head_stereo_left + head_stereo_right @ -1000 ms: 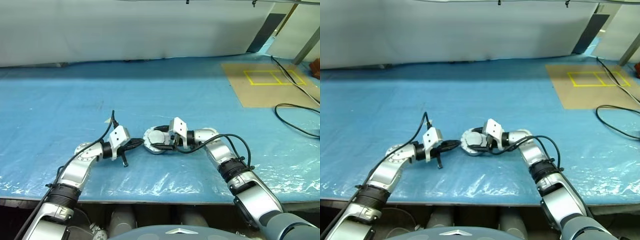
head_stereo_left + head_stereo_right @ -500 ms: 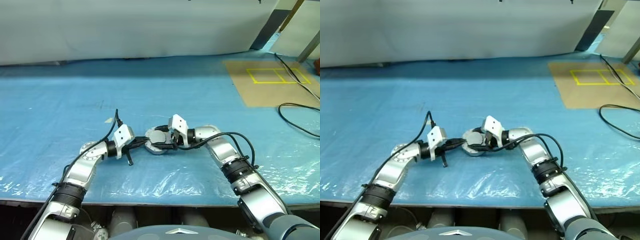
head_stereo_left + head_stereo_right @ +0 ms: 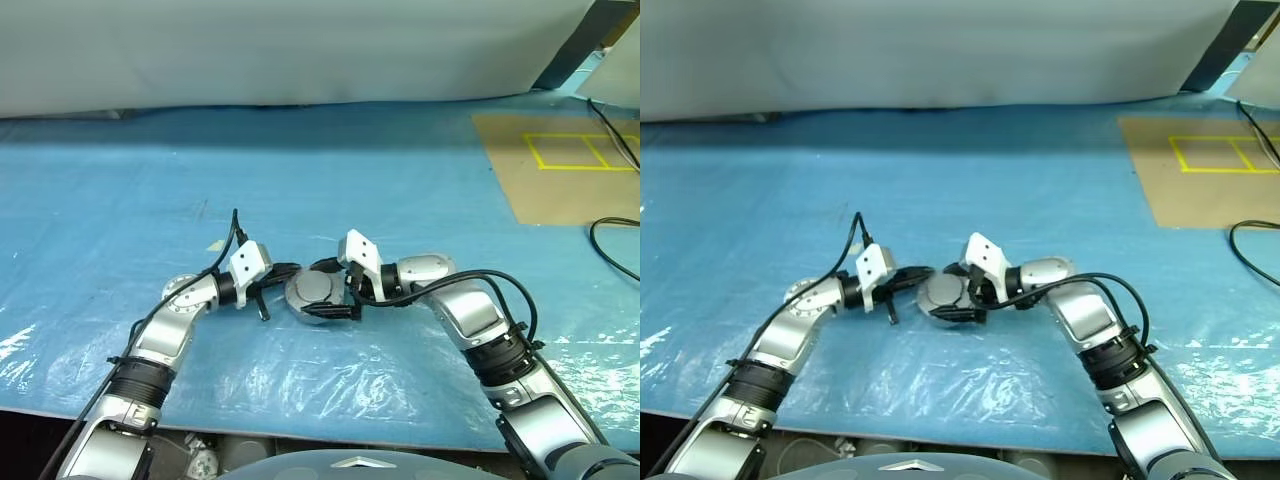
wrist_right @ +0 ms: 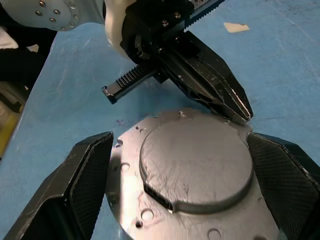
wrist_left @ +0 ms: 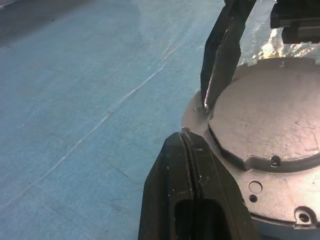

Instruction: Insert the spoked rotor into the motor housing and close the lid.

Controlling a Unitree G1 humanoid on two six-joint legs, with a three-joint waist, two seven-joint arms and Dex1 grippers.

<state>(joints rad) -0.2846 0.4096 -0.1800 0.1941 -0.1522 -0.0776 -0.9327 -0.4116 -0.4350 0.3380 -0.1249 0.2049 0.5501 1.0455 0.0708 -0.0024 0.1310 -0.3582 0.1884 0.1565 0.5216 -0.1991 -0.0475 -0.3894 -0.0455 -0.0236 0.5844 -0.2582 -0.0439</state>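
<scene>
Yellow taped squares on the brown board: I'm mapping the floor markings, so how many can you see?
2. Both lie side by side on the brown board at the far right of the blue sheet: one nearer the middle, one cut by the picture's edge. More may be hidden.

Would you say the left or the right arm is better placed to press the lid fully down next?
Probably the right. The right gripper stands open, fingers straddling the lid. The left gripper is shut, its tips only at the lid's rim.
</scene>
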